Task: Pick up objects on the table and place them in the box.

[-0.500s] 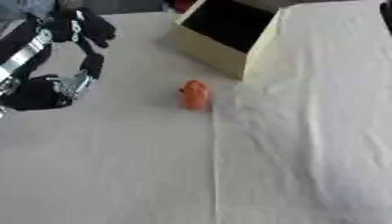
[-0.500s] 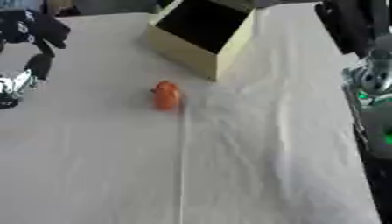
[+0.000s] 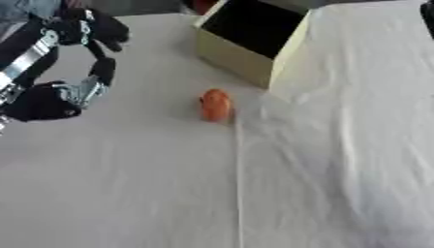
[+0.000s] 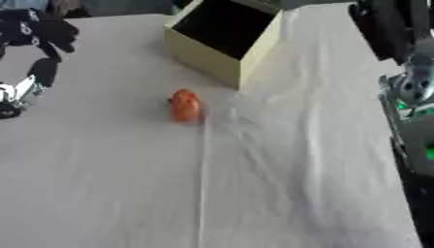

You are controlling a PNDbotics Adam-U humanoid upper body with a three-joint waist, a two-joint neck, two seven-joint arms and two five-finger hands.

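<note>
A small orange object [image 3: 216,104] lies on the white tablecloth near the middle. Just beyond it stands the cream box [image 3: 233,60], upright, so that its dark opening faces up. My left hand [image 3: 87,32] hovers at the left edge, well to the left of the orange object. Its black fingers are loosely bent in a C shape and hold nothing. Of my right arm [image 4: 407,82] only black and silver parts with green lights show along the right edge of the right eye view. Its hand is not visible.
The white cloth [image 3: 339,160] covers the table, with a crease running from the orange object toward the front edge. Something red [image 3: 202,5] shows behind the box at the far edge.
</note>
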